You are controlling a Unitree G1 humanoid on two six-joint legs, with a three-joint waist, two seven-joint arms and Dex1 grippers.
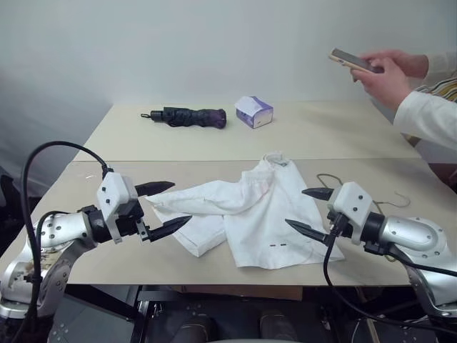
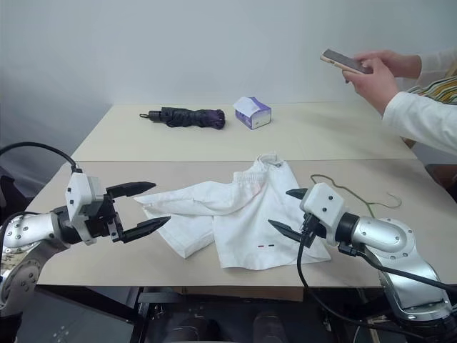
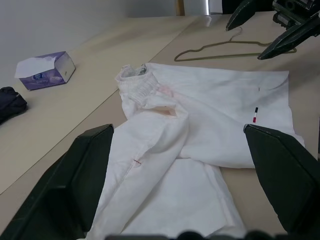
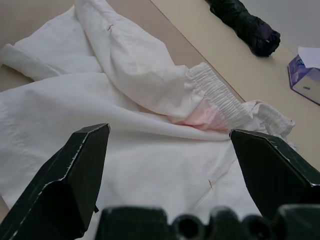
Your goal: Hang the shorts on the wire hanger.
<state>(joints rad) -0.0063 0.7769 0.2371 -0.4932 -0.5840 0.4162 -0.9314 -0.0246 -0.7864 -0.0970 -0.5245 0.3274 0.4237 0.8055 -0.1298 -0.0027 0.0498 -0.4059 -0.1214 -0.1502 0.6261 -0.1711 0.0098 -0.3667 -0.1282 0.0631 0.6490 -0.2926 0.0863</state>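
The white shorts (image 1: pixel 250 214) lie crumpled on the table's middle, gathered waistband (image 4: pixel 220 100) toward the far side, two small dash marks (image 1: pixel 278 245) near the front hem. The thin olive wire hanger (image 2: pixel 350 191) lies flat on the table just right of the shorts, partly hidden behind my right arm; it is also seen as a wire outline (image 3: pixel 220 50) in the left wrist view. My left gripper (image 1: pixel 178 204) hovers open at the shorts' left edge with nothing in it. My right gripper (image 1: pixel 296 207) stands open over the shorts' right edge, also with nothing in it.
A folded dark umbrella (image 1: pixel 189 116) and a purple tissue box (image 1: pixel 253 111) sit on the far table. A person's hands hold a phone (image 1: pixel 353 61) at the far right. A seam (image 1: pixel 178 160) splits the two tables; the front edge (image 1: pixel 214 284) runs below the shorts.
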